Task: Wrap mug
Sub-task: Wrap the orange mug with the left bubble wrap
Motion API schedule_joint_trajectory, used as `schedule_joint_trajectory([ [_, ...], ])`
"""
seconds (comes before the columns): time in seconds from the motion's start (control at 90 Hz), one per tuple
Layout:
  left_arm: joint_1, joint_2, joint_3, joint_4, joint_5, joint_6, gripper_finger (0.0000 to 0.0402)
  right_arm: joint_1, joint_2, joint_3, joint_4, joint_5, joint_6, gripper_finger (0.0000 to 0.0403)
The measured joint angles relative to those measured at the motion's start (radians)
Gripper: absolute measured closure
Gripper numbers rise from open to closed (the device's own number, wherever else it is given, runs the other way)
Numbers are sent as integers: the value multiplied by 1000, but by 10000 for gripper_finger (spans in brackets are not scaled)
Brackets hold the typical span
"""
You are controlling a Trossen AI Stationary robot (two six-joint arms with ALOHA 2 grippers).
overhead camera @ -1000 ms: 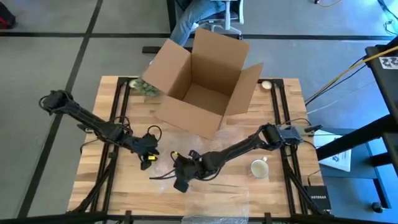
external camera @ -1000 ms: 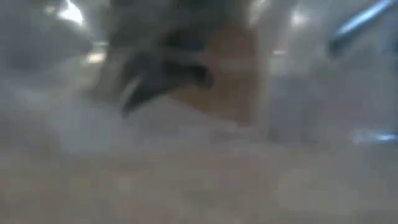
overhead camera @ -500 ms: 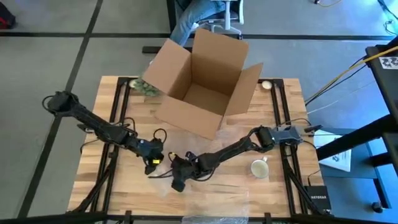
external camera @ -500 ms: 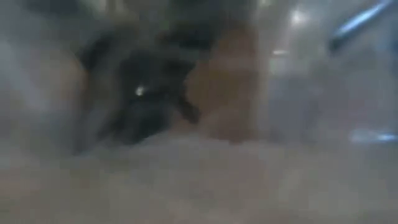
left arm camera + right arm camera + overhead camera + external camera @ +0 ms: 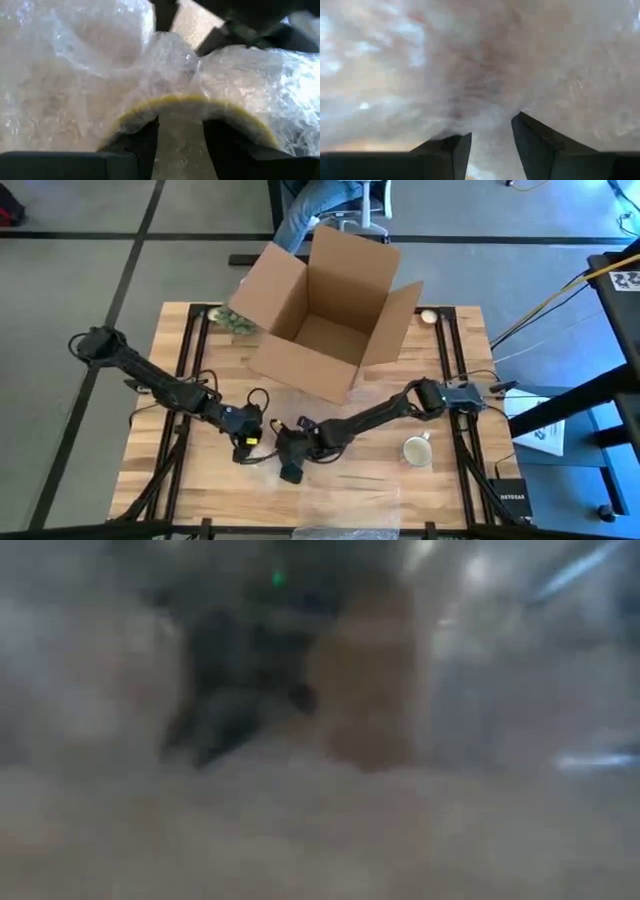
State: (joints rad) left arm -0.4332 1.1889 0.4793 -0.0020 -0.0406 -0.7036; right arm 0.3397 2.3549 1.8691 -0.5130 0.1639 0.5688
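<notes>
A clear sheet of bubble wrap (image 5: 330,435) lies over the middle of the table, and a yellow mug (image 5: 243,442) is bundled in its left part. Its yellow rim (image 5: 185,100) shows through the wrap just beyond my left fingers. My left gripper (image 5: 247,443) and my right gripper (image 5: 289,467) stand close together at the bundle, each with its fingers apart. A second, white mug (image 5: 415,450) stands bare on the table's right side. The low view shows only blurred wrap and dark gripper shapes (image 5: 235,690). My left gripper has its two fingers apart at the bunched bubble wrap (image 5: 177,135), right at the yellow rim under the wrap. Whether the rim itself lies between the fingers cannot be told. My right gripper has its two fingers apart at the bubble wrap, reaching in low from the table's right side. The wrap fills its view, so which part of the sheet it is at cannot be told.
An open cardboard box (image 5: 325,310) stands at the table's far middle, flaps up. A small greenish thing (image 5: 235,322) lies by its left corner and a small round thing (image 5: 428,316) at the far right. A person's legs and a chair base show beyond the far edge.
My left gripper has moved a little toward the right and the near edge, closing in on my right gripper. The wrap between them has bunched up, and the dark gripper shapes in the low view have shifted behind the wrap.
</notes>
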Motion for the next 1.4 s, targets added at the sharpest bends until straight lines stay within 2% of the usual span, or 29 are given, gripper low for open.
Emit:
schedule_joint_trajectory([
  [0.067, -2, 0, 0, 7, -6, -1, 260, 2, -6, 2, -10, -8, -1, 276],
  [0.189, -6, 0, 0, 17, -12, -3, 260, 7, -12, 0, -71, -86, 19, 276],
  [0.289, -8, 0, 1, 18, -15, -3, 260, 20, -49, 2, -91, -98, 32, 276],
  [0.356, -8, 0, 10, 11, -15, -3, 260, 28, -73, 5, -81, -79, 32, 276],
  [0.5, -8, 0, 56, 19, -19, 22, 260, 35, -81, 2, -17, 35, 29, 276],
  [0.622, -13, 11, 77, 20, -23, 41, 260, 37, -64, -4, -4, 54, 54, 276],
  [0.856, -13, 116, 82, 111, -1, 53, 261, 57, -50, 4, -67, 4, 63, 276],
  [1.011, -14, 186, 79, 115, 17, 50, 261, 70, -92, 43, -160, 28, 46, 276],
  [1.178, -18, 189, 79, 116, 30, 46, 261, 76, -119, 88, -166, 79, 3, 276],
  [1.322, -20, 171, 79, 119, 28, 51, 261, 78, -114, 87, -230, -34, 6, 276],
  [1.4, -23, 171, 79, 119, 23, 57, 261, 78, -130, 105, -266, -12, 18, 276],
])
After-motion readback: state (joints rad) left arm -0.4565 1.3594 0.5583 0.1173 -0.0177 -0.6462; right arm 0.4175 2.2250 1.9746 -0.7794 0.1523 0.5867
